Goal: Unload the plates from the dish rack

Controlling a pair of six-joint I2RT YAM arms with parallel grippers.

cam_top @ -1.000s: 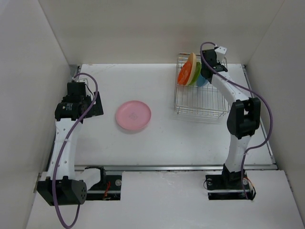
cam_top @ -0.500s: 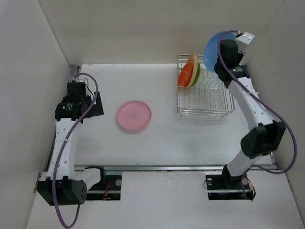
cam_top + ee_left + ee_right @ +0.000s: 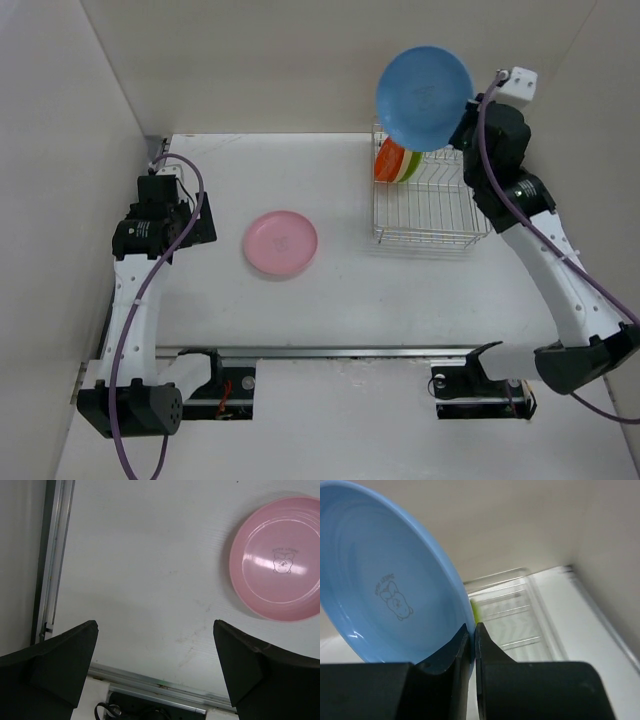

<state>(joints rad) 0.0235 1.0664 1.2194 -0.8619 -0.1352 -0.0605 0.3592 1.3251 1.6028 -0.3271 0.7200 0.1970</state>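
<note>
My right gripper (image 3: 462, 128) is shut on the rim of the blue plate (image 3: 424, 95) and holds it high above the silver wire dish rack (image 3: 432, 208); the plate (image 3: 385, 600) fills the left of the right wrist view, pinched at the gripper (image 3: 472, 629). Orange (image 3: 386, 160) and lime green (image 3: 407, 166) plates lean in the rack's far left corner; the cream-yellow one stands between them. The pink plate (image 3: 281, 241) lies flat on the table, also in the left wrist view (image 3: 278, 570). My left gripper (image 3: 155, 630) is open and empty, left of it.
White walls close in the table on the left, back and right. A metal rail (image 3: 370, 350) runs along the table's near edge. The rack (image 3: 512, 615) shows blurred below in the right wrist view.
My right gripper has lifted the blue plate out of the rack and swung it up and to the left. The rack shifted slightly to the right. The left arm has barely moved.
</note>
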